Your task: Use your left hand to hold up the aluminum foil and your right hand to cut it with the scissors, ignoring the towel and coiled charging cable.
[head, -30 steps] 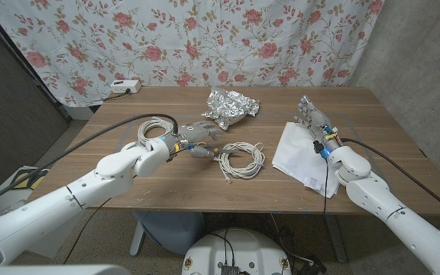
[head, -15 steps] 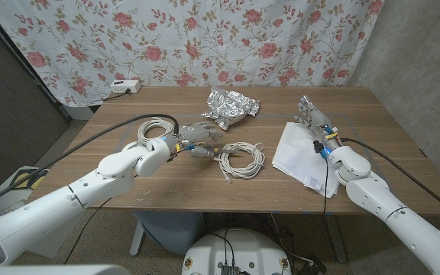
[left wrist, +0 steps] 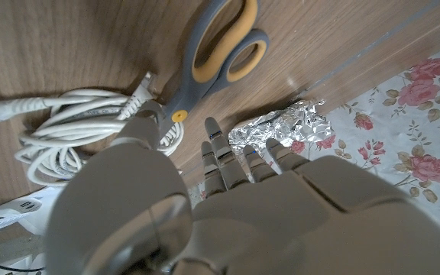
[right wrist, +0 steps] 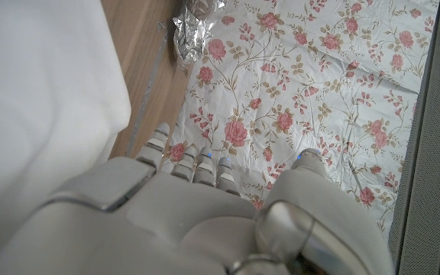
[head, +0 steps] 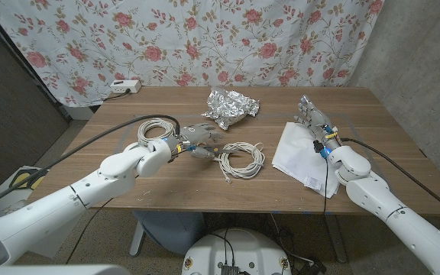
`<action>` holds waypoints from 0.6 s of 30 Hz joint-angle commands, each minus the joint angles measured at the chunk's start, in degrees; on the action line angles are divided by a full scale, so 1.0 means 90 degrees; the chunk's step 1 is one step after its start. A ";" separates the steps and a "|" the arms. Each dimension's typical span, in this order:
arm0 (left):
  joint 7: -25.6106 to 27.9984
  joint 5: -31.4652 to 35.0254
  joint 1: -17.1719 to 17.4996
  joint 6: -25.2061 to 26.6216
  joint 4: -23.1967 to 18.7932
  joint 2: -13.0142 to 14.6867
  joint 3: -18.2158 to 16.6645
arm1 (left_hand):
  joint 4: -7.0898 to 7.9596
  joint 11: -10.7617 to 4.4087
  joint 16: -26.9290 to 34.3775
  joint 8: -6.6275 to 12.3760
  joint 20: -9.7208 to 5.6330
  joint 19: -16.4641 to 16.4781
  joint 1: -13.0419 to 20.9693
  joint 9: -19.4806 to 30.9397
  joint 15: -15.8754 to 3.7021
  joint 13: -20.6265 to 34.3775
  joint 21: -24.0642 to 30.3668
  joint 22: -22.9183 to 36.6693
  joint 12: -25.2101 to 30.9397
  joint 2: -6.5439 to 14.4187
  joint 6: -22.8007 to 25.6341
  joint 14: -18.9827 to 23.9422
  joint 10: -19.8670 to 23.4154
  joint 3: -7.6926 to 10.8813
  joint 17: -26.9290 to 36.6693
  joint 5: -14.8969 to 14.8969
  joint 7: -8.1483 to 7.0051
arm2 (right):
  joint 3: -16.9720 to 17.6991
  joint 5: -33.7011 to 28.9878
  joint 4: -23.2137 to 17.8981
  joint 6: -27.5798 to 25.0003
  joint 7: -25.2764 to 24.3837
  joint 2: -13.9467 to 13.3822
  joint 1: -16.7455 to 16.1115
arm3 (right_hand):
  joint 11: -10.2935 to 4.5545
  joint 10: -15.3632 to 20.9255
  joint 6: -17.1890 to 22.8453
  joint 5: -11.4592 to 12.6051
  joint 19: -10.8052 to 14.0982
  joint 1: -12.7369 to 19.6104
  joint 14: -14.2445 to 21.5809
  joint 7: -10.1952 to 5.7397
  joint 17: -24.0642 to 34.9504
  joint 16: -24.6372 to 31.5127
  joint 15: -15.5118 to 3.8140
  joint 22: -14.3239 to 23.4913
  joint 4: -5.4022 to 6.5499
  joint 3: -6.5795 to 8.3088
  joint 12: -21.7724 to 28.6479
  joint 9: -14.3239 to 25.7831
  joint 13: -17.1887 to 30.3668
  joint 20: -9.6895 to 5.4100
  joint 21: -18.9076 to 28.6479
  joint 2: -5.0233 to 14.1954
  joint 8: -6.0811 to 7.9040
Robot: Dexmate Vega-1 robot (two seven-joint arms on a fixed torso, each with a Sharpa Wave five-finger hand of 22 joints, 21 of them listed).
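Foil (head: 232, 107) lies crumpled at the table's far middle, not yet lifted or cut. Scissors (left wrist: 214, 53) lie near the coiled cable (head: 241, 156), under the left hand (head: 198, 140), which hovers unclenched, grasping nothing. Over the towel (head: 304, 151), the right hand (head: 313, 121) is spread and empty.

Floral curtain (head: 205, 38) behind wooden table (head: 166, 179).

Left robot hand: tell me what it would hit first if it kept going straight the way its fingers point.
Probably the scissors. The left robot hand hangs with its fingers aimed past the white cable coil toward the crumpled foil, which lies farther along. Its height above the table is unclear, so it might pass over them.
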 commanded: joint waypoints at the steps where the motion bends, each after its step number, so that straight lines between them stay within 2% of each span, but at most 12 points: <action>1: -0.0054 0.0026 -0.0024 0.0012 0.0031 -0.0015 0.0048 | 0.0017 -0.0014 0.0044 0.0035 0.0025 0.0084 0.0005 0.0035 -0.0065 0.0016 0.0007 0.0017 0.0021 0.0081 0.0056 0.0119 0.0092 -0.0043 0.0019 0.0026 -0.0004 | -0.0006 -0.0007 -0.0005 -0.0005 -0.0017 0.0007 0.0000 | 0.0004 -0.0034 -0.0025 -0.0002 -0.0012 0.0058 -0.0043 -0.0006 0.0013 0.0057 0.0020 0.0023 -0.0033 0.0013 0.0024 0.0030 0.0027 0.0001 0.0036 -0.0010 0.0015; 18: -0.0073 0.0044 -0.0038 0.0013 0.0062 -0.0060 0.0110 | -0.0021 -0.0044 0.0121 0.0012 -0.0003 0.0176 0.0065 0.0040 -0.0148 0.0014 0.0028 0.0015 0.0028 0.0134 0.0169 0.0389 0.0224 -0.0053 0.0027 0.0037 -0.0008 | 0.0001 -0.0051 -0.0073 -0.0044 -0.0094 -0.0031 -0.0046 | 0.0012 -0.0041 -0.0024 -0.0004 -0.0077 0.0042 -0.0068 -0.0010 0.0020 0.0053 0.0024 0.0023 -0.0037 0.0025 0.0022 0.0030 0.0028 0.0043 0.0014 -0.0009 0.0016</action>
